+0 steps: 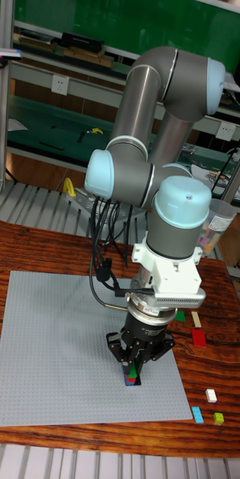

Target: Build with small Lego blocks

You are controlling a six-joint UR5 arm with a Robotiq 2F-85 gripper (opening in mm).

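Nearest, three small loose Lego bricks lie on the wooden table [232, 314] off the plate's right corner: one light blue [198, 415], one yellow-green [219, 418], one white [211, 395]. On the flat grey studded Lego baseplate [52, 352] stands one small stack of blue, green and red bricks [133, 376], with the black two-finger gripper [138, 364] pointing straight down and its fingers closed around it. Beyond, right of the silver-and-blue arm [164, 150], lie one red brick [199, 338], one tan brick [196, 319] and one dark green brick [180, 316].

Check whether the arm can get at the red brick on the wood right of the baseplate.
Probably yes: the red brick lies flat with open space above, though the gripper is down on the baseplate.
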